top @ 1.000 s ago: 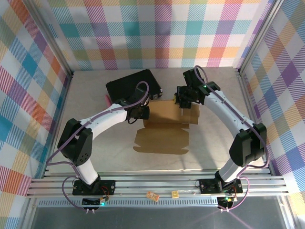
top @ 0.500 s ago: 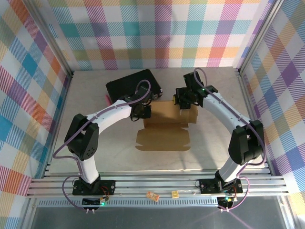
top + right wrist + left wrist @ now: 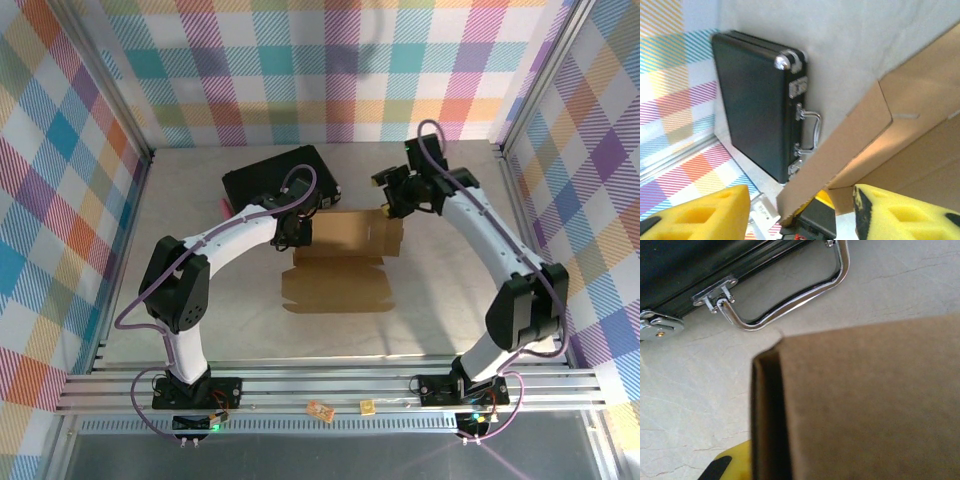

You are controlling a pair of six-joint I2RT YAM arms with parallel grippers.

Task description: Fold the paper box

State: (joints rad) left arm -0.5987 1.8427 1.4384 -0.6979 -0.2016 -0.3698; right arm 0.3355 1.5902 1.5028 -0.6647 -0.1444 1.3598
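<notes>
The paper box (image 3: 340, 262) is brown cardboard in the middle of the table, with its back half raised and its front flap lying flat. My left gripper (image 3: 294, 232) sits at the box's left end, shut on the upright side wall (image 3: 767, 410). One yellow pad (image 3: 732, 465) shows beside that wall. My right gripper (image 3: 392, 205) hovers open just off the box's back right corner. Its yellow pads (image 3: 705, 212) stand wide apart, with nothing between them. Beyond them a raised cardboard flap (image 3: 850, 135) slants across the right wrist view.
A black hard case (image 3: 278, 178) lies behind the box at the back left, its chrome handle (image 3: 790, 305) facing the box and close to my left gripper. Checked walls close three sides. Two small bits (image 3: 320, 410) rest on the near rail.
My right gripper opened, let go of the box's back wall and drew away to the back right. The left gripper closed on the left end, and the box shifted slightly left.
</notes>
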